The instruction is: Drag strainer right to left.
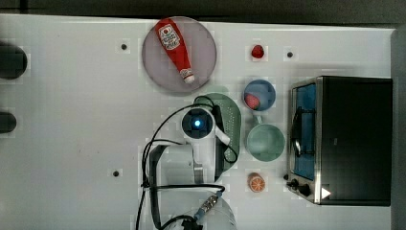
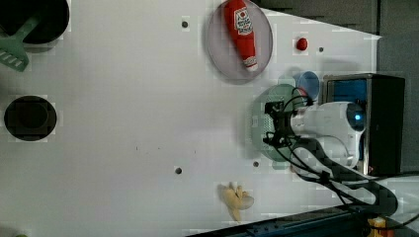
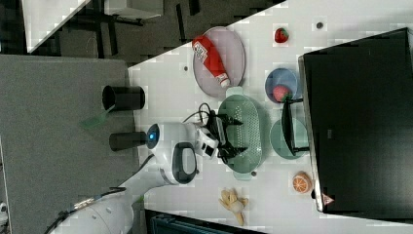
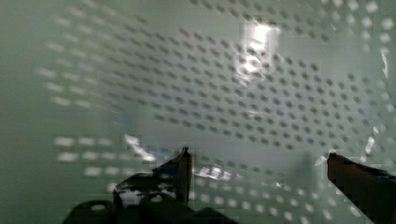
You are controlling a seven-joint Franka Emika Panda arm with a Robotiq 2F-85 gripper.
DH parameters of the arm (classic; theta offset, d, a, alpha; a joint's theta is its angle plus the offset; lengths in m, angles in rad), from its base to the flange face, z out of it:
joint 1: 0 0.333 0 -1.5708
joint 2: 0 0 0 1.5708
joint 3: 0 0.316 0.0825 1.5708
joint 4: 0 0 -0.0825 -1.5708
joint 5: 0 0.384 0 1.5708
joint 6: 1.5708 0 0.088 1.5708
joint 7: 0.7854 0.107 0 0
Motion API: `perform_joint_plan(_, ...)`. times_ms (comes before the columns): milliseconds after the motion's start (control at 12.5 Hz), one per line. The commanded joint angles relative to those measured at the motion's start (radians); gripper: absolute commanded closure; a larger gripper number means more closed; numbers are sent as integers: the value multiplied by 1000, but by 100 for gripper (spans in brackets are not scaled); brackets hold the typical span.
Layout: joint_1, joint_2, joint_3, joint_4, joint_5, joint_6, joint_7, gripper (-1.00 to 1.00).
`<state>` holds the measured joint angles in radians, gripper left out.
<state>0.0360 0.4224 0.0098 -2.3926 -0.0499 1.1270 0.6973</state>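
White bare table (image 1: 72, 143) stretches toward the top view's left. The mint, perforated strainer (image 3: 246, 131) sits beside the cup (image 1: 265, 142); the gripper (image 3: 233, 136) hangs inside, jaws wide.

In the top view, the strainer (image 1: 232, 125) lies left of 2 cups (image 1: 265, 142).

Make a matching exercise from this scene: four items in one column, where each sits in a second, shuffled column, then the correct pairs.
Column 1:
1. ketchup bottle
2. gripper
3. orange slice
4. strainer

Column 2:
A. on the table in front of the toaster oven
B. open, reaching into the strainer
C. lying on the grey plate
D. between the robot arm and the two cups

Pairs: 1-C, 2-B, 3-A, 4-D
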Motion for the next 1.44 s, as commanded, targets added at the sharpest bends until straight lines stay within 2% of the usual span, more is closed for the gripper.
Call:
perform_joint_plan(80, 19, -32, -16, -19, 9, 39, 66, -100)
perform_joint_plan(480, 63, -21, -15, -16, 14, 51, 117, -100)
perform_joint_plan(1120, 199, -13, 27, 3, 30, 50, 331, -100)
perform_joint_plan(1440, 265, 14, 51, 43, 62, 49, 370, -100)
